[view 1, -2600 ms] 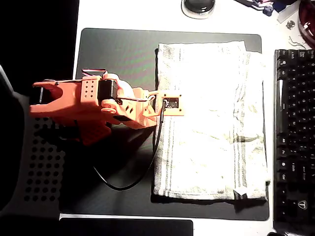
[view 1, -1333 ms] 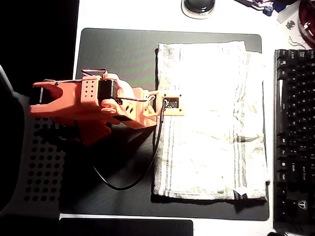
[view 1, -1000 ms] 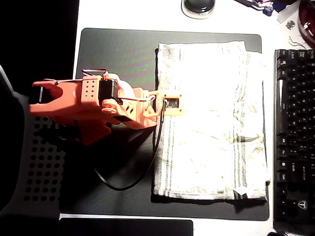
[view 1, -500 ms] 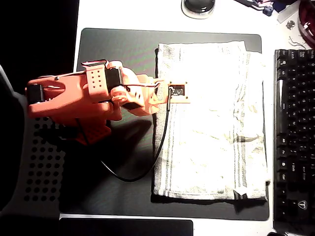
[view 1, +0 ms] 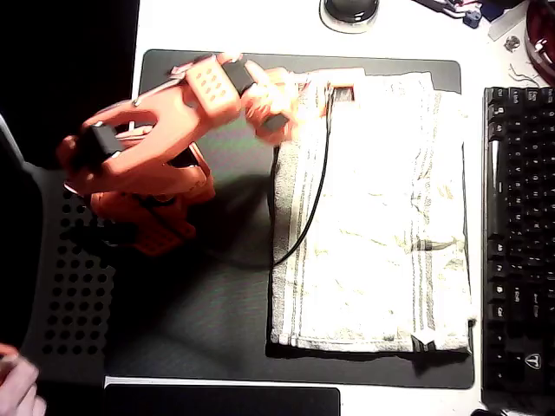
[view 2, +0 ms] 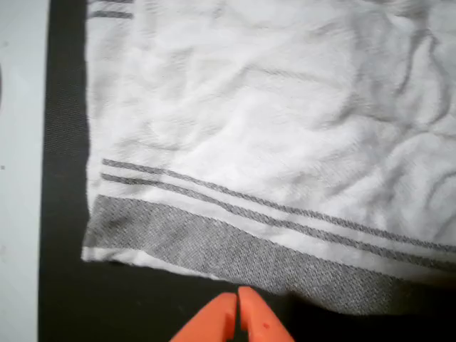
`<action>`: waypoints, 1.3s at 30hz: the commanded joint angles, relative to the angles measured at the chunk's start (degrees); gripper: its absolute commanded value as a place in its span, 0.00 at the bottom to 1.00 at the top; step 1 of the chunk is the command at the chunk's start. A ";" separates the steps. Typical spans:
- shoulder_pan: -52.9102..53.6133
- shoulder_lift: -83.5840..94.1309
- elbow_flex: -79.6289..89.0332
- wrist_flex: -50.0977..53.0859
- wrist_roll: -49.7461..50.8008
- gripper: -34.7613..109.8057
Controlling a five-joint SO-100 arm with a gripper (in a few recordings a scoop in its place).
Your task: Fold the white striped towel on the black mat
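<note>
The white striped towel [view 1: 373, 212] lies flat and slightly wrinkled on the right half of the black mat [view 1: 208, 303], its long sides running from 12 to 6 o'clock in the overhead view, with a small tag at its lower right corner. A black keyboard [view 1: 519, 243] sits just beside the mat at 3 o'clock, and a black perforated panel [view 1: 65, 295] lies at 8 o'clock.

The orange arm [view 1: 156, 147] reaches from 9 o'clock toward the towel's upper left corner, a black cable [view 1: 314, 208] drooping from its wrist across the cloth.

In the wrist view the gripper [view 2: 237, 303] shows at 6 o'clock — its two orange fingertips pressed together, nothing between them. They sit over bare mat just short of the towel's dark-banded edge; whether they touch the mat I cannot tell. The towel's corner lies toward 9 o'clock of the tips.

A person's hand [view 1: 16, 390] shows at the 7 o'clock corner of the overhead view.
</note>
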 commanded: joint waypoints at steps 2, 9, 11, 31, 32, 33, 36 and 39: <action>-4.57 -9.23 -10.28 -0.97 3.34 0.24; -7.91 -29.09 -28.12 -0.88 6.33 0.24; -8.35 -34.28 -33.22 -0.18 6.86 0.24; -8.00 -59.59 -55.28 -0.26 8.88 0.26; -7.91 -59.94 -55.63 -0.26 9.05 0.27; -7.91 -60.12 -55.81 -0.35 9.14 0.27; -7.91 -60.56 -56.25 -0.26 9.14 0.28; -8.09 -61.70 -56.34 -0.44 8.96 0.29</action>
